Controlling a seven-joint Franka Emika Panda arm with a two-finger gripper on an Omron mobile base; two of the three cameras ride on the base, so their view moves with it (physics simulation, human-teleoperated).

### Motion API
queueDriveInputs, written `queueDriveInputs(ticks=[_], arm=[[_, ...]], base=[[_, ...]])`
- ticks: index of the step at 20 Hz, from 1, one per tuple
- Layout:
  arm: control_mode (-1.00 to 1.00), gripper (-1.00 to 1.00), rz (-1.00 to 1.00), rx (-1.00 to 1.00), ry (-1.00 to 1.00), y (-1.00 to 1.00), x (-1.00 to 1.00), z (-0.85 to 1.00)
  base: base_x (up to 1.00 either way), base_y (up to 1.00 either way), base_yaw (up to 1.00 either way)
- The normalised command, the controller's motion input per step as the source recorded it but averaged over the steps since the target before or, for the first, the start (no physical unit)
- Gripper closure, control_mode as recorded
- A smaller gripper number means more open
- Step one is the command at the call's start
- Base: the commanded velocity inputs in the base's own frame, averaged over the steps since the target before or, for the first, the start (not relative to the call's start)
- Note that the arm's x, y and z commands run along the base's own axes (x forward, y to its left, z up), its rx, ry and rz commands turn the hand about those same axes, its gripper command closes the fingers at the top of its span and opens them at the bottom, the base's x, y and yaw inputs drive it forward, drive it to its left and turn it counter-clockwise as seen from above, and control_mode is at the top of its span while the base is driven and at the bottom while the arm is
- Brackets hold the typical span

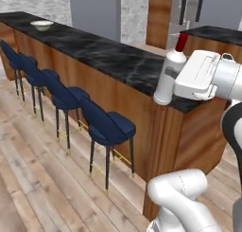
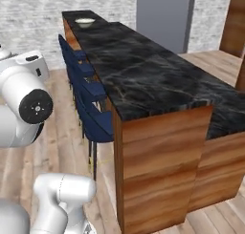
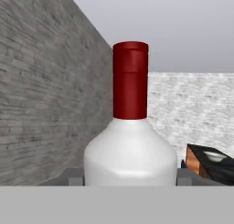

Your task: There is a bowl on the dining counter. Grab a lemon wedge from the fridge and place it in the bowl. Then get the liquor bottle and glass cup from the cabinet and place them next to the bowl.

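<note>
Counter: I see a long dining counter (image 1: 108, 53) with a black marble top with white veins and reddish-brown wood sides.
On the counter: a small, shallow, pale whitish-green bowl (image 1: 41, 24) sits at the far end, near the corner.
Floor: light wood planks (image 1: 33, 174) run under everything.
On the floor: four dark blue stools (image 1: 106, 129) on thin dark legs stand in a row, close along the counter's side.
Second counter: another black-topped wooden piece (image 1: 215, 34) stands just beside the near end.
</note>
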Motion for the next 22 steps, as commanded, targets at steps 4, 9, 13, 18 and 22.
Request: queueDriveInputs(ticks=[4, 9, 13, 18, 22], arm=[[1.0, 1.0, 0.0, 0.0, 0.0, 0.0, 0.0, 0.0], [1.0, 1.0, 0.0, 0.0, 0.0, 0.0, 0.0, 0.0], [1.0, 1.0, 0.0, 0.0, 0.0, 0.0, 0.0, 0.0], [1.0, 1.0, 0.0, 0.0, 0.0, 0.0, 0.0, 0.0], [1.0, 1.0, 0.0, 0.0, 0.0, 0.0, 0.0, 0.0]], base=[[0.28, 1.0, -0.25], [0.41, 1.0, -0.32], [0.56, 1.0, -0.44], [0.56, 1.0, -0.43], [0.47, 1.0, -0.41]])
